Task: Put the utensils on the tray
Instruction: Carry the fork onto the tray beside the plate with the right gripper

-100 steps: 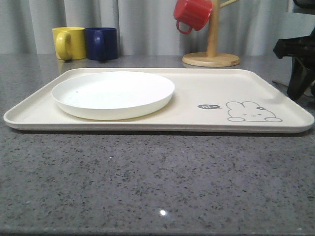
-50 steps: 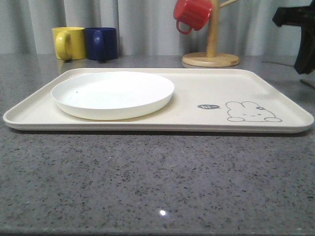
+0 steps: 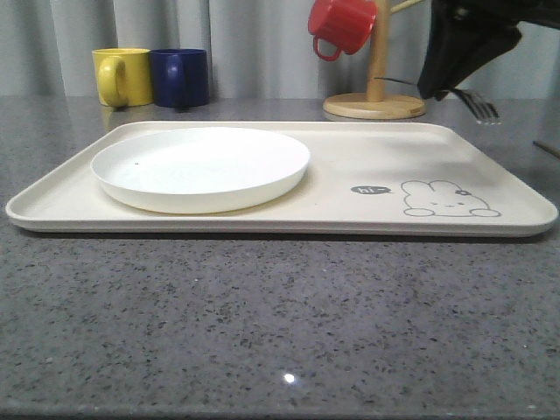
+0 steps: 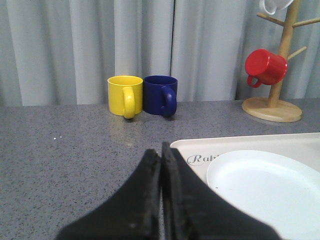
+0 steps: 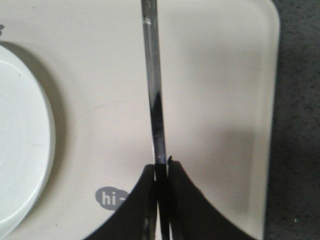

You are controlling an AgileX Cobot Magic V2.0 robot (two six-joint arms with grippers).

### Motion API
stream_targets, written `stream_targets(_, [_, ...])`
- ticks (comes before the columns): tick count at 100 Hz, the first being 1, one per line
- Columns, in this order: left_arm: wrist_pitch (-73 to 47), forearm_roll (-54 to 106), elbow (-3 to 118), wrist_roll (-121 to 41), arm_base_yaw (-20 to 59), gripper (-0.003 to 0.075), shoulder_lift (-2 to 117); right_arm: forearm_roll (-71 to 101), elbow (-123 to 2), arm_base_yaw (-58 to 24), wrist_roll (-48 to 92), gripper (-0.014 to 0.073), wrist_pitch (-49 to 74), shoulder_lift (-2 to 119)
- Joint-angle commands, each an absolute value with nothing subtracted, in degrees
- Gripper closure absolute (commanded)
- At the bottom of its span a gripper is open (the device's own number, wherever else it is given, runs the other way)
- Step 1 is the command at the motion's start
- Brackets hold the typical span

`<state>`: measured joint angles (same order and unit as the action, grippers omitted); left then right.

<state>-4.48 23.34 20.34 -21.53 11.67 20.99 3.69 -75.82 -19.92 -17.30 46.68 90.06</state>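
The cream tray [image 3: 350, 149] with the rabbit drawing lies across the table. A round white plate [image 3: 199, 166] rests on its left half. My right gripper [image 3: 435, 90] hangs above the tray's far right corner, shut on a slim silver fork [image 3: 477, 103] whose tines point right. In the right wrist view the fork's handle [image 5: 152, 75] runs straight out from the shut right gripper [image 5: 162, 167] over the tray [image 5: 215, 75], beside the plate [image 5: 20, 150]. My left gripper [image 4: 161, 150] is shut on nothing, just off the tray's left corner [image 4: 195, 147].
A yellow mug [image 3: 122, 76] and a blue mug [image 3: 180, 77] stand behind the tray at the far left. A red mug [image 3: 343, 24] hangs on a wooden stand [image 3: 374, 105] at the far right. Grey countertop lies in front of the tray.
My right gripper has risen and swung left from the table's right edge to above the tray's far right corner. The fork in it now shows.
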Motion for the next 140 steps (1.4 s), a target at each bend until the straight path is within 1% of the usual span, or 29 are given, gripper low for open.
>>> stream_targets(1, [0.0, 23.5, 21.9, -21.6, 12.0, 0.0738, 21.4, 0.0, -77.9, -22.2, -22.7, 0.0557, 42.1, 89.0])
stream_targets(29, [0.0, 23.5, 21.9, -21.6, 12.0, 0.0738, 21.4, -7.4, -77.9, -29.4, -36.0, 0.0557, 36.5, 92.5])
stream_targets(76, [0.0, 23.5, 21.9, -21.6, 12.0, 0.0738, 21.4, -6.3, -77.8, -30.6, -38.2, 0.0550, 36.0, 98.4])
stream_targets(83, [0.0, 23.5, 21.9, -21.6, 12.0, 0.0738, 21.4, -6.2, -77.8, -30.6, -38.2, 0.0519, 36.7, 98.6])
stream_targets(90, [0.0, 23.5, 21.9, -21.6, 12.0, 0.0738, 21.4, -6.2, -77.8, -30.6, -38.2, 0.0464, 37.0, 98.6])
stream_targets(107, [0.0, 23.5, 21.9, -21.6, 12.0, 0.0738, 21.4, -6.2, -77.8, -30.6, -38.2, 0.0263, 37.0, 98.6])
stream_targets(114, [0.0, 23.5, 21.9, -21.6, 12.0, 0.0738, 21.4, -6.2, -77.8, -30.6, -38.1, 0.0209, 37.0, 98.4])
stream_targets(119, [0.0, 23.5, 21.9, -21.6, 12.0, 0.0738, 21.4, -6.2, -77.8, -30.6, -38.1, 0.0197, 37.0, 97.9])
stream_targets(140, [0.0, 23.5, 21.9, -21.6, 12.0, 0.0738, 21.4, -9.1, -77.9, -30.4, -37.0, 0.0199, 37.7, 93.0])
